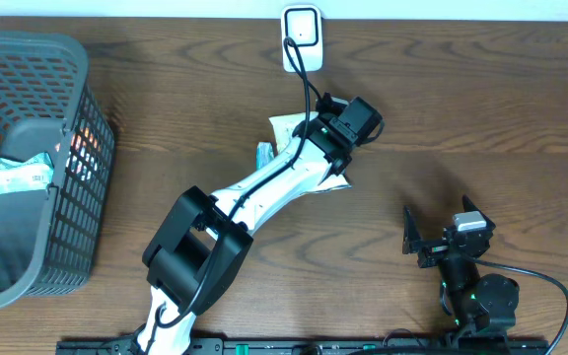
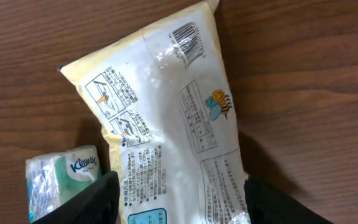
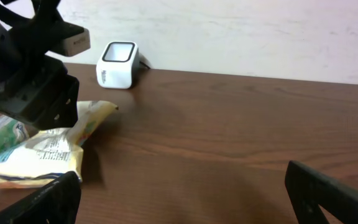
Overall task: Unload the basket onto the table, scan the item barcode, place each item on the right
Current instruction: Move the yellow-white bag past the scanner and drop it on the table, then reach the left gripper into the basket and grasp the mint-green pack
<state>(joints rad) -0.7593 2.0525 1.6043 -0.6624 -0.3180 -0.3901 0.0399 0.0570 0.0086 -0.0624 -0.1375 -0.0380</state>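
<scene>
Pouch (image 2: 166, 124): flat at mid-table (image 1: 481, 99), well short of scanner (image 1: 302, 37), barcode (image 2: 185, 40) up. My left gripper (image 2: 182, 190): jaws apart astride pouch. My right gripper (image 3: 188, 186): wide, idle. Grip clear of barcode; tilt code toward scanner window.

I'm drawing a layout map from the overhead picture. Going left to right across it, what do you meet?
Basket → scanner → right gripper.
</scene>
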